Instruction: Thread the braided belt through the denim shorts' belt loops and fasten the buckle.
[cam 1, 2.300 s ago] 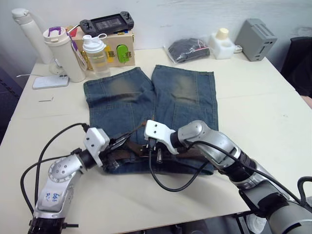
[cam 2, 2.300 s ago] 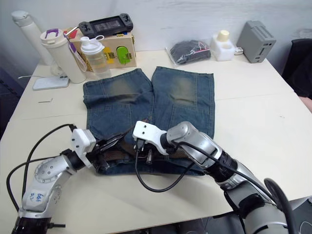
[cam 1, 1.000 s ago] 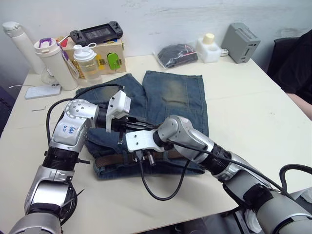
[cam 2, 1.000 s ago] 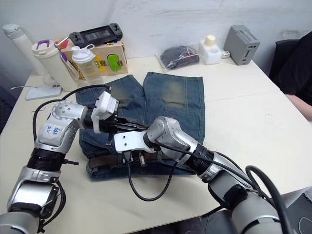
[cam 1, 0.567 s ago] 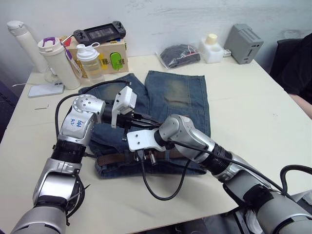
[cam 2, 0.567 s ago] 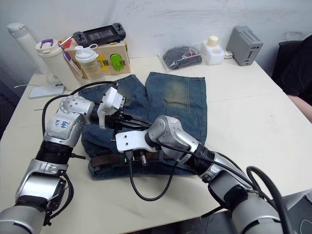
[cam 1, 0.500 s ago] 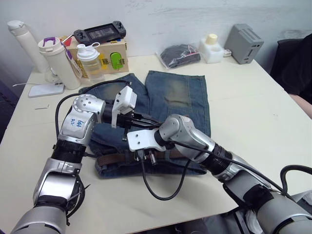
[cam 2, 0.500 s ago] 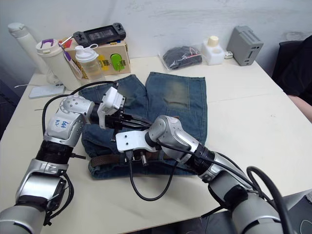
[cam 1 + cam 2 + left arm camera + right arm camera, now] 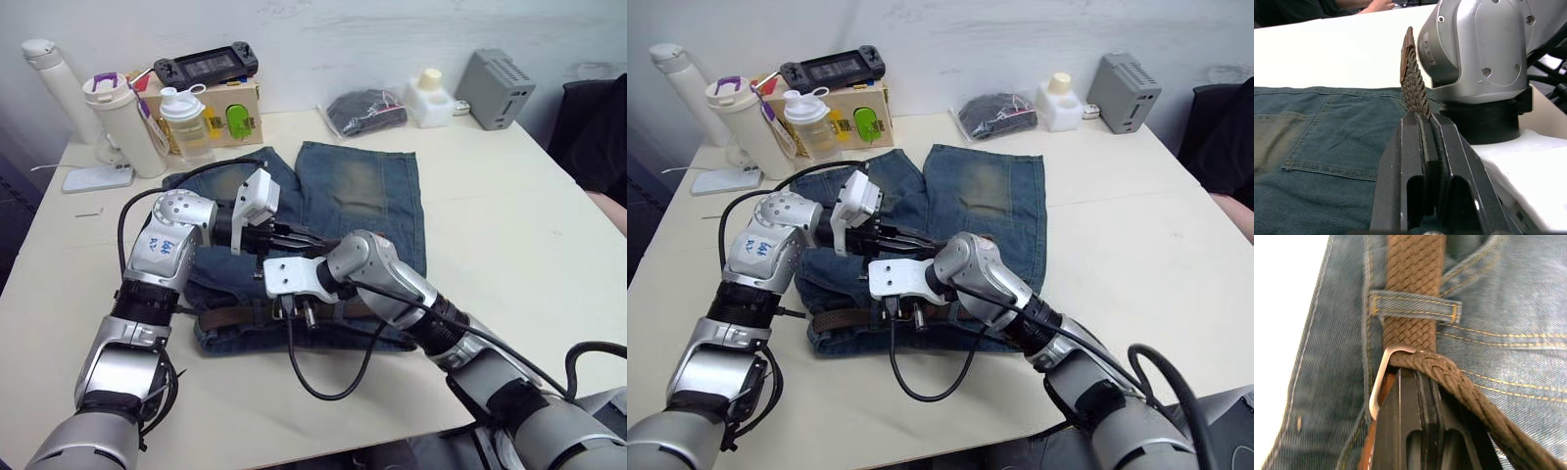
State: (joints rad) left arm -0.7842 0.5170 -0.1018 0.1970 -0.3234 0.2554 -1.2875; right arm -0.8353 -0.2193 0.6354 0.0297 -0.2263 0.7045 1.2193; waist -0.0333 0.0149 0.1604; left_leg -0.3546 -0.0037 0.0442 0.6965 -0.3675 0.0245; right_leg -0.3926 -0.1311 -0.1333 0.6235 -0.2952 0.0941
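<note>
The denim shorts [image 9: 364,192] lie flat on the table with the waistband toward me. The braided belt [image 9: 228,316] runs along that waistband and passes under a belt loop [image 9: 1415,304]. My left gripper [image 9: 1422,120] is raised over the shorts' middle and shut on the belt's free end, whose leather tip [image 9: 1408,45] sticks up past the fingers. My right gripper [image 9: 299,311] points down at the waistband's middle, shut at the silver buckle [image 9: 1382,377]. A strand of belt runs through the buckle and slants across the right gripper's fingers [image 9: 1410,421].
At the back left stand a tall white bottle [image 9: 57,76], a white tumbler [image 9: 122,122], a shaker bottle [image 9: 185,122] and a box [image 9: 232,106] with a game console on top. A black bundle in a bag [image 9: 364,110], a white jar [image 9: 432,95] and a grey box [image 9: 500,88] sit at the back right.
My left gripper has lifted from the waistband's left part to above the shorts' middle, carrying the belt end with it. The right gripper has stayed at the waistband; the camera has shifted.
</note>
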